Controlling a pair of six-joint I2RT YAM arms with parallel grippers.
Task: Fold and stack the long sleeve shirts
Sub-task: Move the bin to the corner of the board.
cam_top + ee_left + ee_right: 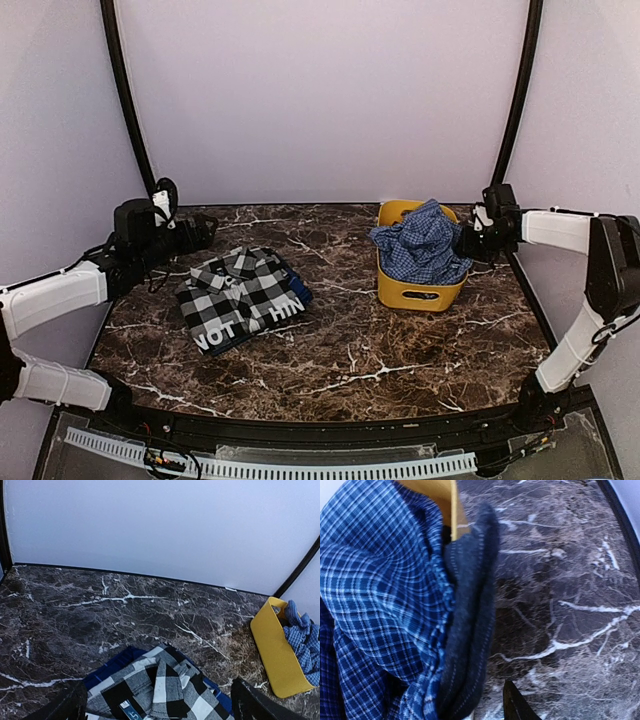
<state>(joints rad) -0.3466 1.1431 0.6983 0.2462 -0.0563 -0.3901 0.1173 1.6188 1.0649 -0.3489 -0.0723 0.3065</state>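
The black-and-white plaid shirt lies folded on the left half of the table, its white lettering facing up and a navy garment under it showing at the edges. In the left wrist view the plaid shirt lies below and between the spread fingers. My left gripper hovers open and empty just behind it. The blue fine-check shirt is bunched in the yellow bin. My right gripper is at the shirt's right edge. In the right wrist view a fold of the blue shirt runs down to my gripper and hides one finger.
The dark marble table ends at black frame posts and pale walls behind and at both sides. The yellow bin stands at the back right, to the right of the plaid shirt.
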